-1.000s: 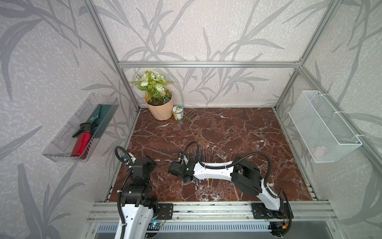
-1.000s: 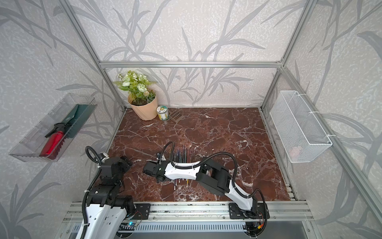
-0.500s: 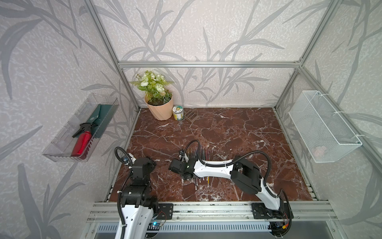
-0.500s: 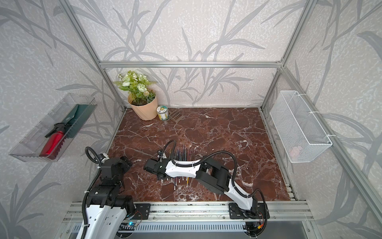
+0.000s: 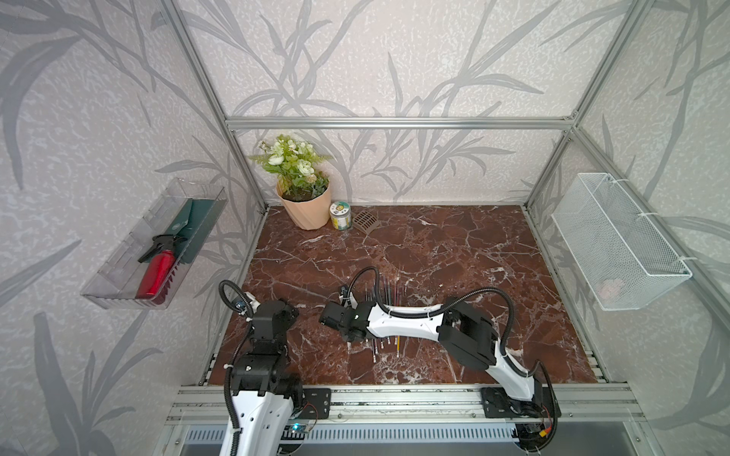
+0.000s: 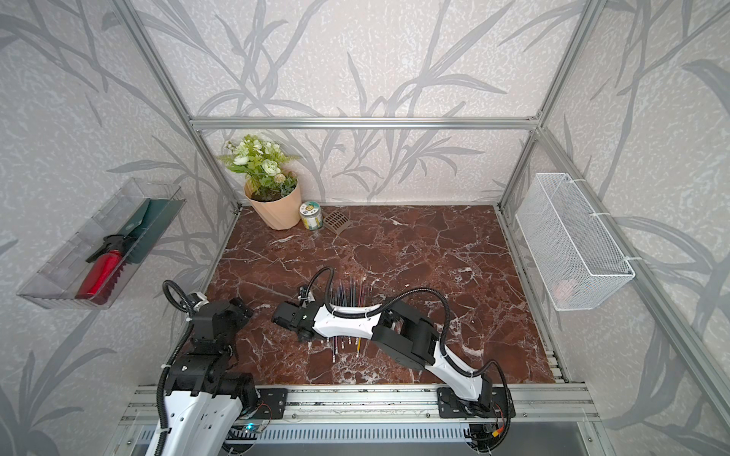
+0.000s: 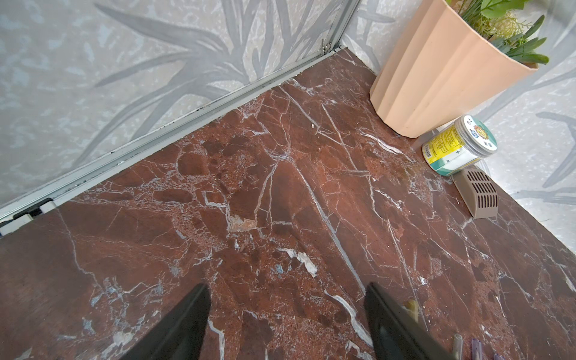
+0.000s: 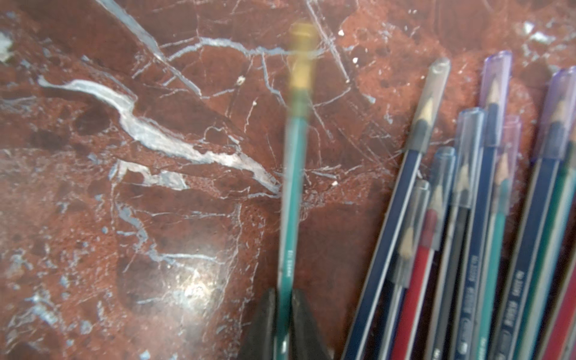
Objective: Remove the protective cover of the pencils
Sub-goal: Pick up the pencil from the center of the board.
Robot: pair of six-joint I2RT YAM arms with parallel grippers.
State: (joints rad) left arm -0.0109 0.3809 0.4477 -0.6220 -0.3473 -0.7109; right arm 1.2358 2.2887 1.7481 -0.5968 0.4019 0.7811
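Now your right gripper point(image 8: 283, 300) has its fingers pressed together on a green pencil point(image 8: 291, 202), pinching the shaft well back from the yellowish cap point(image 8: 303, 59). The pencil is blurred, so you cannot tell whether it is clear of the marble floor point(image 8: 140, 218). The other pencils point(image 8: 464, 249) lie fanned just right of it with their clear and purple caps on. In both top views they sit near the middle of the floor, under the right forearm. Your left gripper point(image 7: 286, 290) hangs empty with its fingers spread wide over bare marble at the near left. To do this step well, bring the left gripper across and close it on the cap alone, not on the wood. Then draw straight along the pencil's length while the right holds firm, because a sideways tug with so long a free end would likely twist the pencil in the jaws. You have open floor to the left and far side, and the flowerpot point(image 5: 310, 209) and jar point(image 5: 340, 215) stand well apart in the far left corner. Mind the left wall rail point(image 7: 187, 115) and the closeness of the two arms.
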